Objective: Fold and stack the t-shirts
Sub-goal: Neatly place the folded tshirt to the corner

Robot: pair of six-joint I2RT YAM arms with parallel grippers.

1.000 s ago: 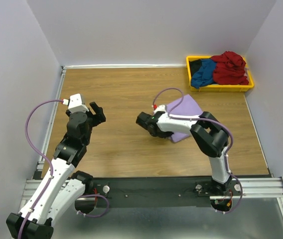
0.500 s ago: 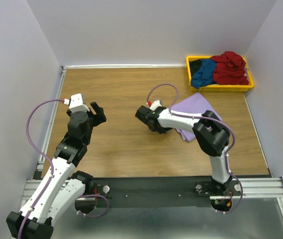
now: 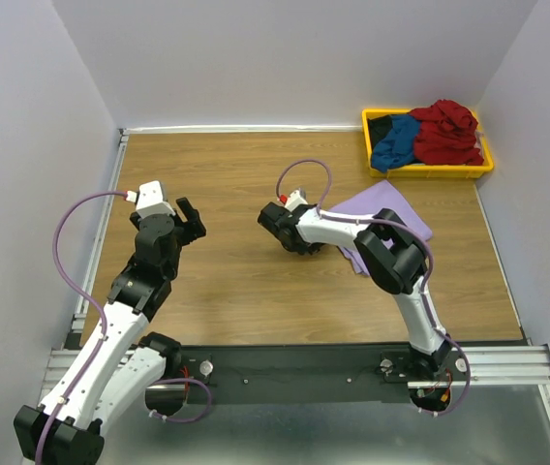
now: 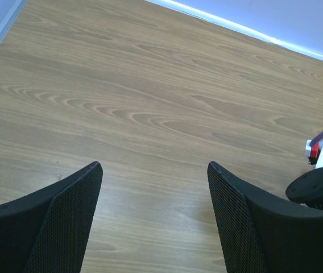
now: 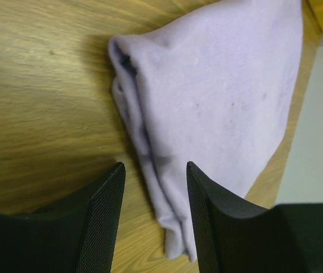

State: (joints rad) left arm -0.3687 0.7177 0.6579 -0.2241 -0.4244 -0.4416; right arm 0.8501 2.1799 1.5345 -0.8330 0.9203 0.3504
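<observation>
**Overhead view.** Even, diffuse light from above, moderately bright. The arms cast faint, soft-edged shadows on the table point(image 3: 227, 174), and the pale walls point(image 3: 285, 58) are uniformly lit. Focus is sharp throughout, and the wide-angle lens makes the table's sides converge toward the far wall.

**Left wrist view.** The wood grain is crisp, with a bright strip along the far edge. The fingers point(image 4: 65, 227) of the left gripper point(image 4: 154, 168) are slightly soft.

**Right wrist view.** Dimmer. The lavender shirt point(image 5: 218, 96) throws a dark shadow leftward, and its surface is mildly blurred.

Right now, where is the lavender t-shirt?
In the top view the lavender t-shirt lies folded right of centre, between the yellow bin and the right tool.
</observation>
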